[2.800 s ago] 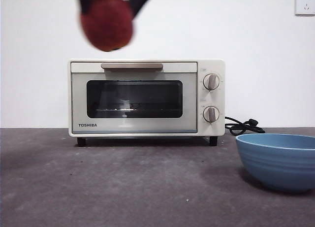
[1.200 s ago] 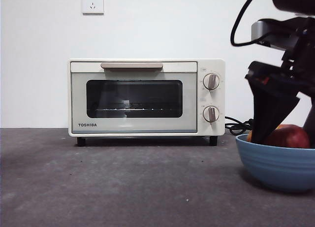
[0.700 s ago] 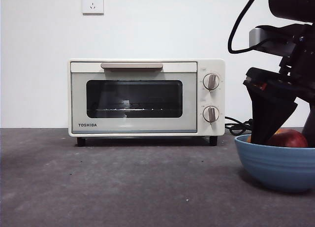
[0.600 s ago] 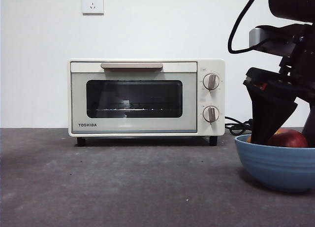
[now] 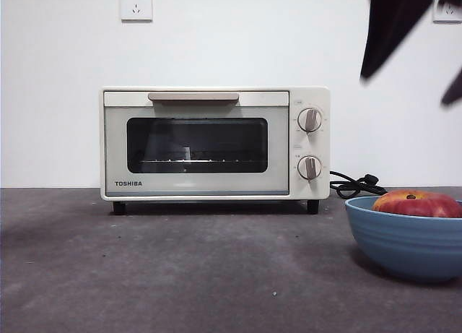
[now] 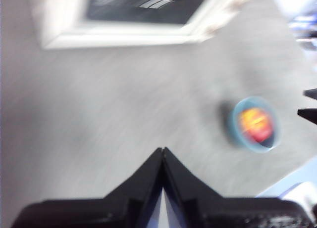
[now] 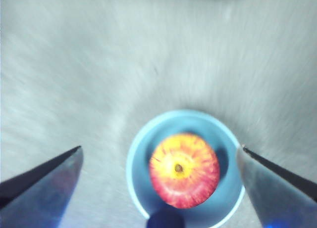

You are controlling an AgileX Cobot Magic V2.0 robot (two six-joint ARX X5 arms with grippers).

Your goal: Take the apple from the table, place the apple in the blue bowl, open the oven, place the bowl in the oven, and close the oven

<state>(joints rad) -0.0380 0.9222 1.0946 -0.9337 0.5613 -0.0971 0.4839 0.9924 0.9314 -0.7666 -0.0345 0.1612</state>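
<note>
The red, yellow-streaked apple rests inside the blue bowl at the table's right. High above the bowl hangs my right gripper, open and empty, its jaws spread wide. The cream TOSHIBA oven stands at the back with its door closed. My left gripper is shut, holds nothing, and hovers high over the table; the left wrist view shows the bowl with the apple off to one side.
A black cord lies coiled between the oven and the bowl. A wall socket is above the oven. The dark grey table stretches in front of the oven.
My right gripper has let go of the apple and risen from the bowl to the top of the front view. The apple stays in the bowl.
</note>
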